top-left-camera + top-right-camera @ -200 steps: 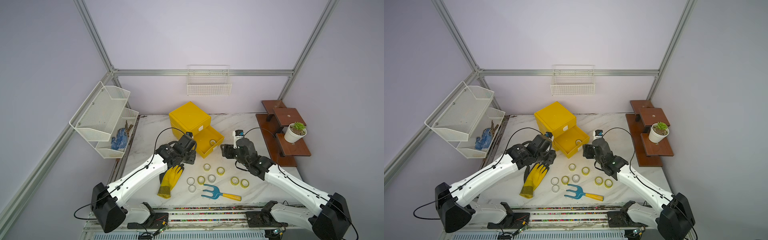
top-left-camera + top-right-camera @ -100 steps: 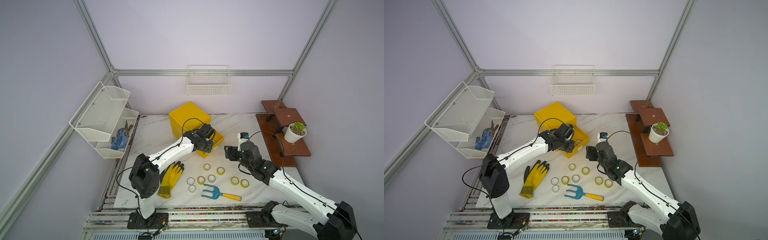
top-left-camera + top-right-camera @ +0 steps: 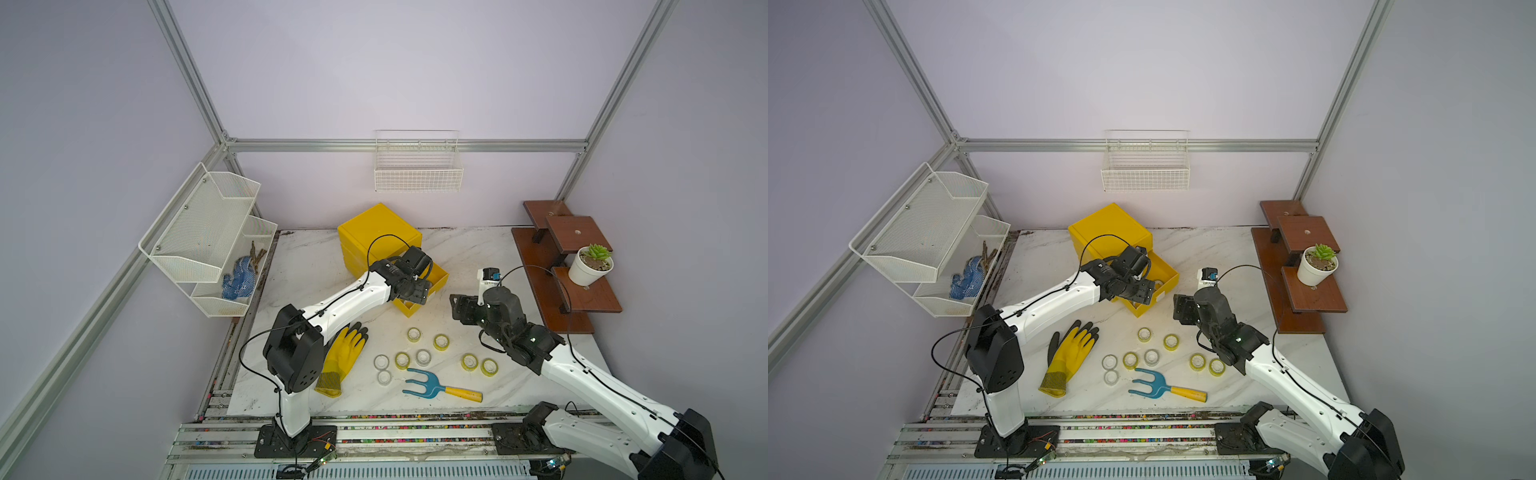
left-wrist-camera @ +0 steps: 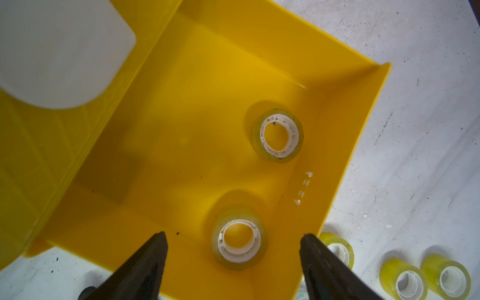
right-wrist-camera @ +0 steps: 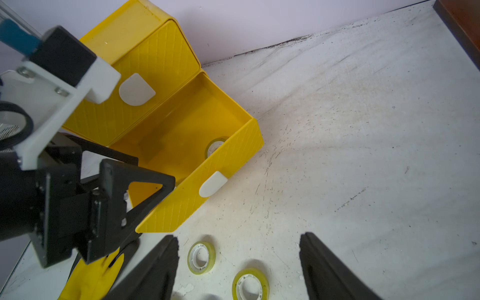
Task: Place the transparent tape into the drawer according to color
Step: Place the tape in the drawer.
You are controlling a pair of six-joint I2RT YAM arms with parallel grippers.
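The marble tabletop (image 3: 478, 257) carries a yellow cabinet (image 3: 378, 226) with its lower drawer (image 4: 233, 78) pulled out; the left hand (image 4: 233, 235) hangs over the drawer, fingers spread wide, gripping nothing; the right hand (image 5: 239, 235) is likewise spread and empty above the tabletop; two yellow-green tape rolls (image 4: 277, 135) lie flat inside the drawer; the loose rolls (image 3: 441, 342) lie on the tabletop in front of it.

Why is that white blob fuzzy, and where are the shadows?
Left wrist view: the white handle sits too near the lens, so it blurs; each roll in the drawer throws a soft shadow. Both top views: light is even, shadows faint.
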